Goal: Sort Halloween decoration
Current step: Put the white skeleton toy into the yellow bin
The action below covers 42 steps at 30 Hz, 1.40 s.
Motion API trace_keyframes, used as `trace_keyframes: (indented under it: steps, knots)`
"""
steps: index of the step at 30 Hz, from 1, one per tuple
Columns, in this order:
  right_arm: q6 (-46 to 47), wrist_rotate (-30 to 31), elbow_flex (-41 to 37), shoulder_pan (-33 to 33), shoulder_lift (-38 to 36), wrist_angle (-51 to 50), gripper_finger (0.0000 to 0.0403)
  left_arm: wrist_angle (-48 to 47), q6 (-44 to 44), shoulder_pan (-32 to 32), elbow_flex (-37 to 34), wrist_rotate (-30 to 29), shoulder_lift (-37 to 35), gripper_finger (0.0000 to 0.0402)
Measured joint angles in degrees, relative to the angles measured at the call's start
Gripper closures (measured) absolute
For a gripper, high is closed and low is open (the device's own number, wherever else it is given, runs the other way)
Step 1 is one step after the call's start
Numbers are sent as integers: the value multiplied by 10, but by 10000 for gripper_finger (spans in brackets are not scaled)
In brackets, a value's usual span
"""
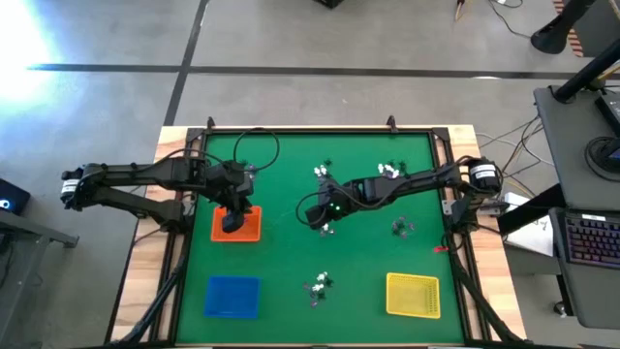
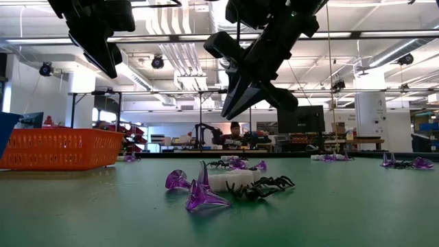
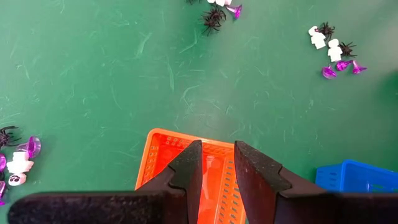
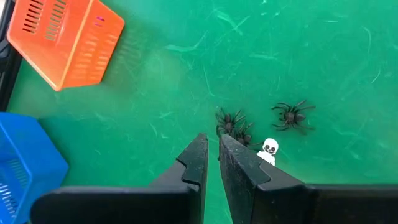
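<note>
- In the low view, the nearest cluster of trinkets (image 2: pixel 226 186) lies at lower centre of the frame on the green table (image 2: pixel 357 213): purple cone shapes, a white piece and black spiders touching one another.
- In the high view this near edge holds the blue tray (image 1: pixel 232 296) at lower left and the yellow tray (image 1: pixel 413 295) at lower right, with a small heap of trinkets (image 1: pixel 318 285) between them.
- The right gripper (image 4: pixel 211 158) hangs above the table at mid-frame in the high view; its fingers are nearly together with only a thin gap, and nothing is seen between them.
- Just past its fingertips in the right wrist view lie black spiders (image 4: pixel 292 115) and a white skull piece (image 4: pixel 268 149), all on the table.
- The left gripper (image 3: pixel 217 158) hovers over the orange tray (image 3: pixel 163 152) at left of centre in the high view; its fingers stand partly apart with an empty gap.
- Farther off, more trinkets (image 1: pixel 391 171) are scattered along the upper part of the table, with another few (image 1: pixel 402 228) at the right.
- Beyond the table the low view shows a workshop with a person (image 2: pixel 236 132) seated at a bench.
</note>
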Motion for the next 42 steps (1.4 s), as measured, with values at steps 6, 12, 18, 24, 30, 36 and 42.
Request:
trace_keyframes:
  steps: [6,12,18,24,30,36,42]
  knots:
    - [38,-9,0,0,0,-2,340,0,0,0,0,0,0,326]
    - [31,-16,0,0,0,-39,221,0,6,0,0,0,0,326]
    - [-13,-16,0,0,0,-38,140,0,9,0,0,0,0,326]
    - [-22,-16,0,0,0,-37,112,0,11,0,0,0,0,326]
    - [-23,-11,0,0,0,-37,104,0,19,0,0,0,0,326]
    - [-23,-10,0,0,0,-37,103,0,7,0,0,0,0,326]
    - [-15,-9,0,0,0,-36,108,0,1,0,0,0,0,326]
